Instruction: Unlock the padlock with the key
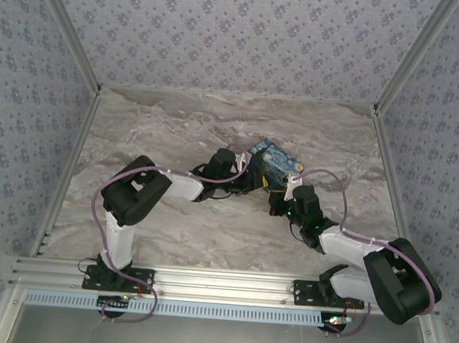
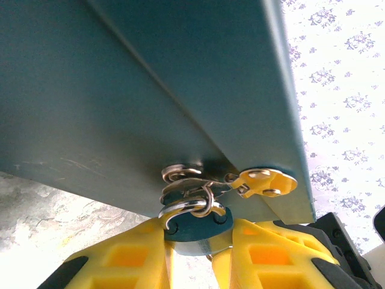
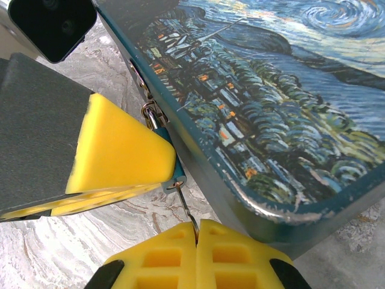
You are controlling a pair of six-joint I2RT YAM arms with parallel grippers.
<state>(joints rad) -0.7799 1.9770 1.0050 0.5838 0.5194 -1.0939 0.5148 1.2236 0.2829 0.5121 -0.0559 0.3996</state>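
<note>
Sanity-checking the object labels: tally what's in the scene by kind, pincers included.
printed box: 1
padlock: 1
key: 1, a thin silver shaft
pincers: 2, left pincer shut on the padlock, right pincer shut on the key
total: 5

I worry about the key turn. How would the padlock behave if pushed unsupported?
Probably swings: the padlock hangs by a thin shackle looped loosely through the hasp on the box. Likely light, being tiny beside the left gripper clamping it. So the key in the right gripper would likely shove it aside rather than seat.
</note>
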